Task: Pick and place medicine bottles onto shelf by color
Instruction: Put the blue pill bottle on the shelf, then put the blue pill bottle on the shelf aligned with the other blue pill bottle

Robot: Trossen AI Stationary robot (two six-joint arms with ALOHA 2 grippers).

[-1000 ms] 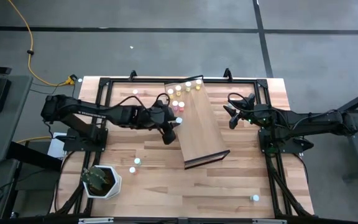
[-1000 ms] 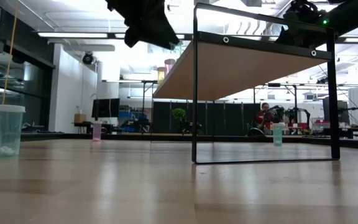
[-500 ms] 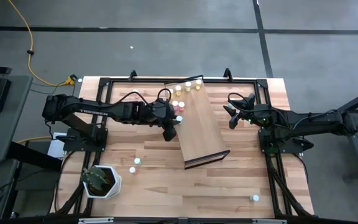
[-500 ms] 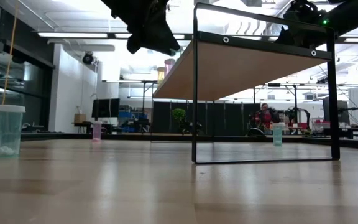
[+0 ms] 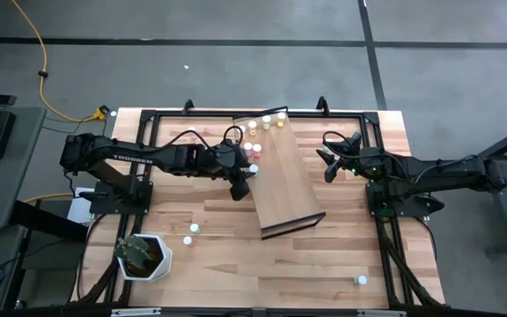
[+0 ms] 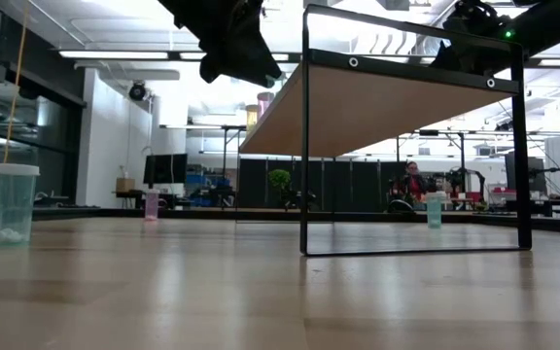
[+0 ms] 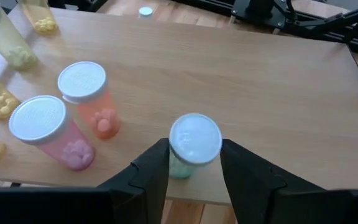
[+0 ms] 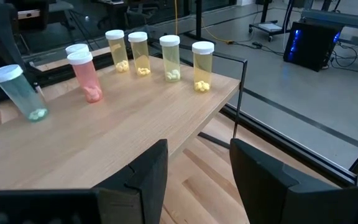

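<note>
left end effector (image 7: 194, 165): moved in over the shelf (image 5: 280, 172) edge, fingers now loosening beside a teal bottle (image 7: 191, 146) standing next to 2 pink bottles (image 7: 82, 115); placement looks nearly complete; right end effector (image 8: 197, 168) parted, empty.

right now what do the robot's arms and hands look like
Two slim matte black jointed arms on black frame mounts. The left arm carries white lettering along one link; the right arm shows small green lights near its wrist. The left hand and right hand each have two broad, flat black fingers.
</note>
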